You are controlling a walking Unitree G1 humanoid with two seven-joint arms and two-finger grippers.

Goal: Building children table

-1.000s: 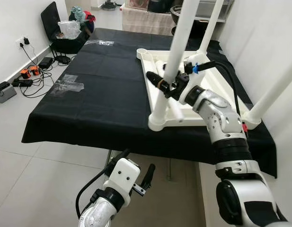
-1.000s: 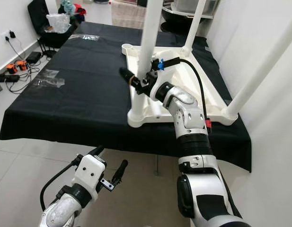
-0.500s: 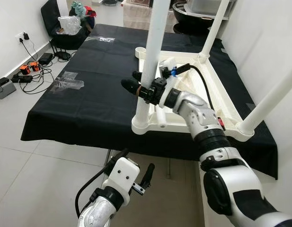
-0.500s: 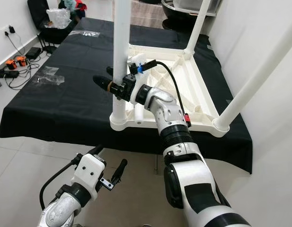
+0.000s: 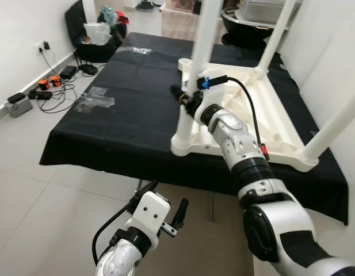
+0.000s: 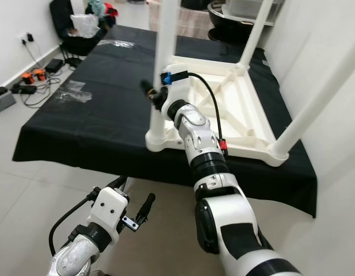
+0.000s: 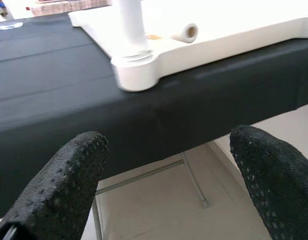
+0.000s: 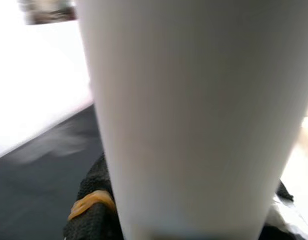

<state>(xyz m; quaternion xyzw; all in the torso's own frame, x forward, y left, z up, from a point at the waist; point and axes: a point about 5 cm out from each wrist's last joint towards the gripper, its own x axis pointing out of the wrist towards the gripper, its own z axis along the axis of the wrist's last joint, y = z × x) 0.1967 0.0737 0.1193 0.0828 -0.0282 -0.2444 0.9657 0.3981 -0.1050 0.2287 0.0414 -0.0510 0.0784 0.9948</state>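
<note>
- A white table leg (image 8: 193, 115) stands very close before the camera, blurred.
- A black finger (image 8: 94, 210) with an orange band (image 8: 90, 201) lies against the leg.
- Black cloth (image 8: 39, 175) lies behind.

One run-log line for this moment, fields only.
stage: leg fitting | right gripper: shut on near-left table leg | left gripper: open, idle in front of black-covered table | white tabletop: upside down
</note>
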